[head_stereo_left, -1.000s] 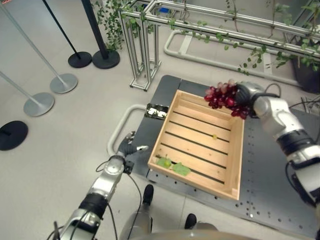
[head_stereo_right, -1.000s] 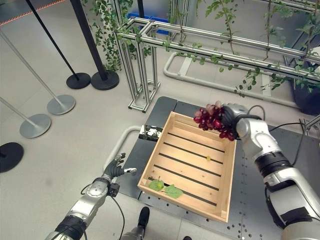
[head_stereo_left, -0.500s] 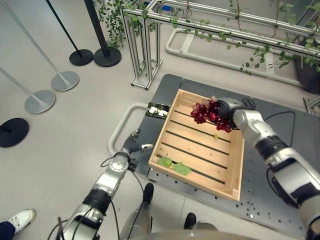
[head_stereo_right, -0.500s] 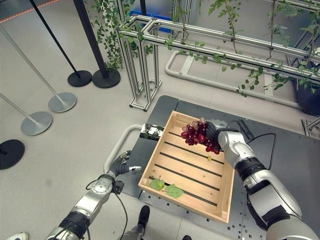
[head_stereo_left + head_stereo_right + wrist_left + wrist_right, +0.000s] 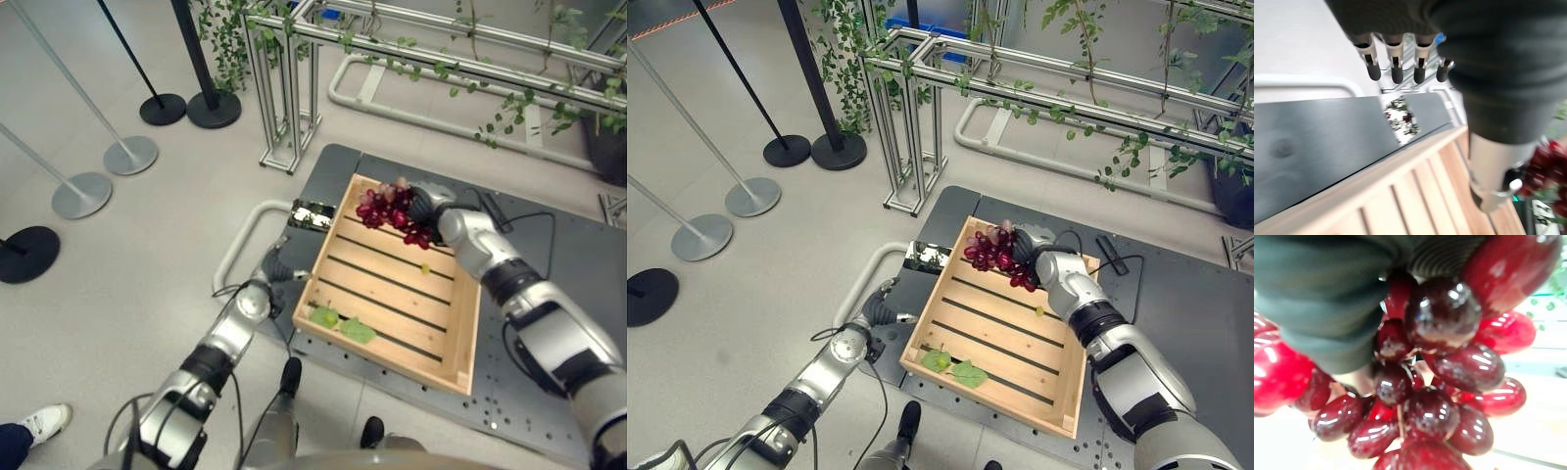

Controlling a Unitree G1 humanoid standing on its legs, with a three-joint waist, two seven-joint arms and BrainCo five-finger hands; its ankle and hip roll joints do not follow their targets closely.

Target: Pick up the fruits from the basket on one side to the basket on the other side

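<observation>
A bunch of dark red grapes (image 5: 387, 211) hangs over the far left corner of the slatted wooden crate (image 5: 377, 357). My right hand (image 5: 433, 206) is shut on the bunch from its right side; up close the grapes (image 5: 1440, 382) hang under the hand's dark cover. Inside the crate lie two green leaves (image 5: 338, 323) near the front left corner and one small green grape (image 5: 424, 267). My left hand (image 5: 269, 279) is open, low beside the crate's left wall and holding nothing; its fingers (image 5: 1397, 68) are above the dark platform.
The crate sits on a dark platform (image 5: 549, 323) with a white tube rail (image 5: 240, 235) at its left. An aluminium frame (image 5: 279, 98) with vines stands behind. Stanchion bases (image 5: 83, 196) dot the floor at left. A person's white shoe (image 5: 39, 423) is at the bottom left.
My right hand has carried the grapes leftward, from the crate's far right edge to above its far left corner. My left hand has moved up closer to the crate's left wall.
</observation>
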